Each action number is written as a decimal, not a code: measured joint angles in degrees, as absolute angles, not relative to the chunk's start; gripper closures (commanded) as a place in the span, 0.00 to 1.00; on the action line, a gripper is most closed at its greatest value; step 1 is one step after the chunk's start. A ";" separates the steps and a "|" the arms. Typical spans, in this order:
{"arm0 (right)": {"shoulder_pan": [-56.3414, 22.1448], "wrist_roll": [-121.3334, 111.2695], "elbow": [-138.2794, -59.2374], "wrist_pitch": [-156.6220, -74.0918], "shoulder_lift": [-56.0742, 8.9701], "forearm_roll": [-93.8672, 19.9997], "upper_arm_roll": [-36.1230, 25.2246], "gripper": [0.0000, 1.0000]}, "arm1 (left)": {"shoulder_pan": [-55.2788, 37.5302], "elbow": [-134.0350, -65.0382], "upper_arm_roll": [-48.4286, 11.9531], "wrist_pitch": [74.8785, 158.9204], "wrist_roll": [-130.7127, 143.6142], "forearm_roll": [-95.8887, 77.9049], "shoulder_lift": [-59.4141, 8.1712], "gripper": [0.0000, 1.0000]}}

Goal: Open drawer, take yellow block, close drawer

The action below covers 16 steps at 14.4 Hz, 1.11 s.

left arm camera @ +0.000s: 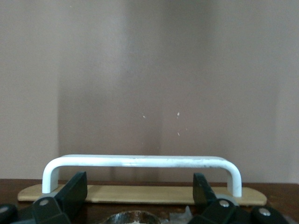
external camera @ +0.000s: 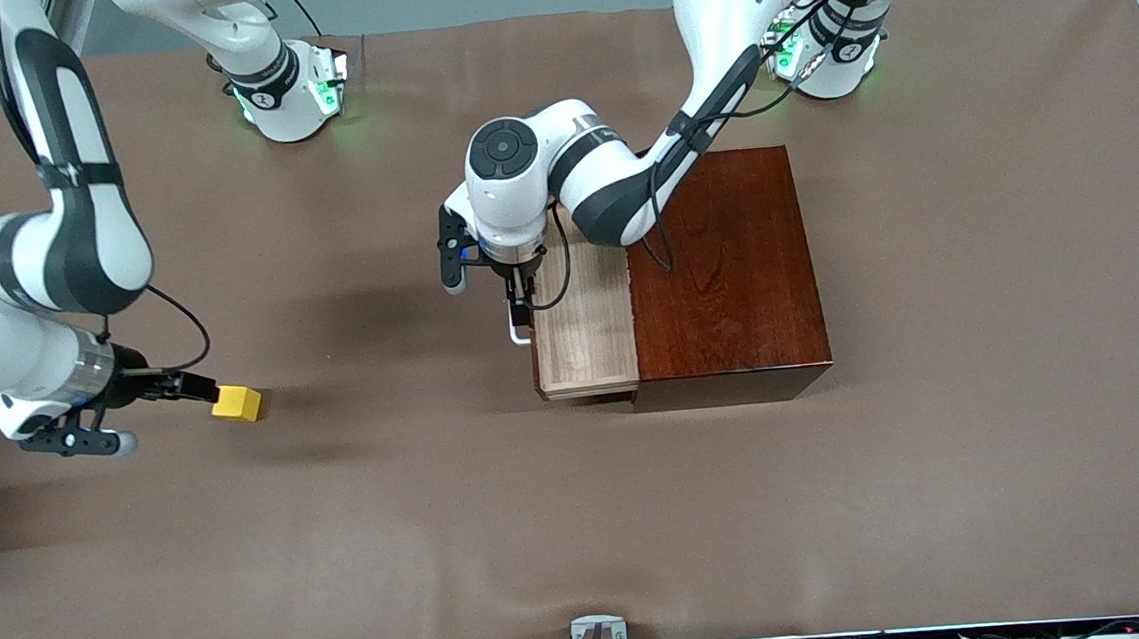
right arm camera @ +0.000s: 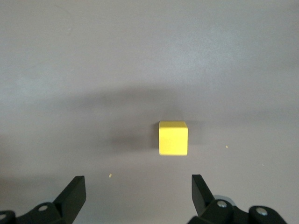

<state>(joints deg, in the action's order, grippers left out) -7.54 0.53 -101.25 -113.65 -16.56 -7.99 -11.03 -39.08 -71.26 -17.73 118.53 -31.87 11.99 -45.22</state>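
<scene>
Yellow cube set down on the brown desk, pale drawer pulled out of the dark box.

The small bright-yellow block [external camera: 237, 404] lies on the brown cloth-covered desk [external camera: 583, 519] toward the right arm's end, well apart from the glossy reddish-brown wooden box [external camera: 727, 273]. The right pincer [external camera: 195, 388] is well above it, fingers [right arm camera: 72, 196] spread wide and not touching the cube. The pale light-wood drawer [external camera: 581, 334] stands open out of the box. The left pincer [external camera: 521, 313] hangs at its white U-shaped bar handle [left arm camera: 140, 161], fingers spread, gripping nothing.
</scene>
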 measured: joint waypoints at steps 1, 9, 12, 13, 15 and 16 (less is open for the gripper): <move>-7.56 0.53 -99.93 -110.86 -15.77 -7.87 -11.02 0.00 | -38.93 -71.21 -17.83 118.17 -31.88 11.97 -45.19 0.00; -7.59 0.52 -83.65 -92.97 -15.02 -4.29 -11.13 0.00 | -38.34 -70.93 -17.58 114.33 -32.55 12.76 -44.16 0.00; -7.52 -0.10 -81.46 -90.88 -14.08 -3.43 -11.33 0.00 | -37.84 -70.95 -17.09 111.66 -32.61 12.90 -42.45 0.00; -7.53 -0.23 -81.45 -90.28 -13.36 -3.26 -11.27 0.00 | -37.69 -70.94 -16.53 110.76 -32.62 13.18 -41.83 0.00; -6.76 -0.28 -81.47 -88.65 -12.07 -3.18 -9.76 0.00 | -37.36 -70.98 -16.33 110.23 -32.85 13.20 -41.17 0.00; -5.15 -0.26 -81.54 -88.04 -11.48 -2.94 -7.53 0.00 | -37.39 -71.07 -16.28 110.14 -32.85 13.33 -41.15 0.00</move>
